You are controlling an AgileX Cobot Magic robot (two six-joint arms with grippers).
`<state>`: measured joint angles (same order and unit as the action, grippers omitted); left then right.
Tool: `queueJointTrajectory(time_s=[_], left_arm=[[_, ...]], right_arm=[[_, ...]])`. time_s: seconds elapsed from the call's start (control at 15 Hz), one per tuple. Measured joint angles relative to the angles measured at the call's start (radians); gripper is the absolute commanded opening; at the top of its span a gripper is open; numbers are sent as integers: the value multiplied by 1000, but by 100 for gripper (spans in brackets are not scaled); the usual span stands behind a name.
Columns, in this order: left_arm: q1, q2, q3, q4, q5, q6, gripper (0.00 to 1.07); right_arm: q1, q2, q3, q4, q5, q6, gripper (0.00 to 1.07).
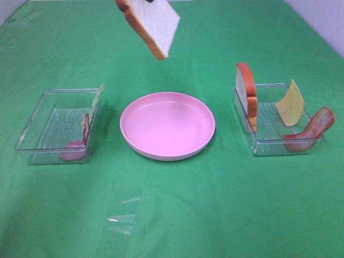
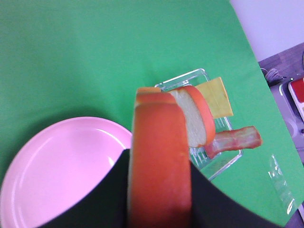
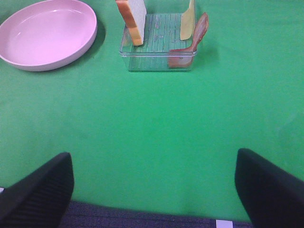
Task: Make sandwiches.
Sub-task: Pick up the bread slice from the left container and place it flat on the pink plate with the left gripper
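Note:
My left gripper [image 2: 159, 164] is shut on a white bread slice with orange-brown crust [image 1: 152, 25], held tilted in the air above and behind the pink plate [image 1: 167, 126]. In the left wrist view the slice's crust [image 2: 159, 128] fills the gap between the black fingers [image 2: 107, 199]. A second bread slice [image 1: 246, 95] stands upright in the right tray [image 1: 269, 146], with a yellow cheese square [image 1: 291, 103] and a bacon strip [image 1: 312, 129]. The left tray [image 1: 40, 121] holds a lettuce leaf [image 1: 98, 99] and bacon [image 1: 78, 142]. My right gripper [image 3: 154, 190] is open and empty, high over the cloth, well in front of the right tray [image 3: 142, 59].
The pink plate [image 3: 47, 33] has nothing on it and sits between the two clear trays on the green cloth [image 1: 172, 215]. The table's front edge [image 3: 142, 218] shows under the right gripper. A wall and other gear lie beyond the cloth's far right edge [image 2: 280, 57].

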<state>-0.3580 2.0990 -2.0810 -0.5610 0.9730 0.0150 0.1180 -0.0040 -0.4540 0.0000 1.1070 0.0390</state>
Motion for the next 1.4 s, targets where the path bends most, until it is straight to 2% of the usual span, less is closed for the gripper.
queueJointTrajectory(time_s=[0.13, 0.33, 0.47, 0.87, 1.4], left_arm=[[-52, 50, 0, -8, -22, 0, 14], [-89, 114, 0, -35, -26, -7, 14], [-89, 135, 0, -48, -26, -15, 14], [-89, 235, 0, -59, 3, -110, 14], [-89, 333, 0, -69, -7, -120, 15]], right_arm=[[0, 0, 0, 0, 0, 0, 89], [0, 0, 0, 0, 0, 0, 89], [0, 0, 0, 0, 0, 0, 89], [0, 0, 0, 0, 0, 0, 89], [0, 0, 0, 0, 0, 0, 89]])
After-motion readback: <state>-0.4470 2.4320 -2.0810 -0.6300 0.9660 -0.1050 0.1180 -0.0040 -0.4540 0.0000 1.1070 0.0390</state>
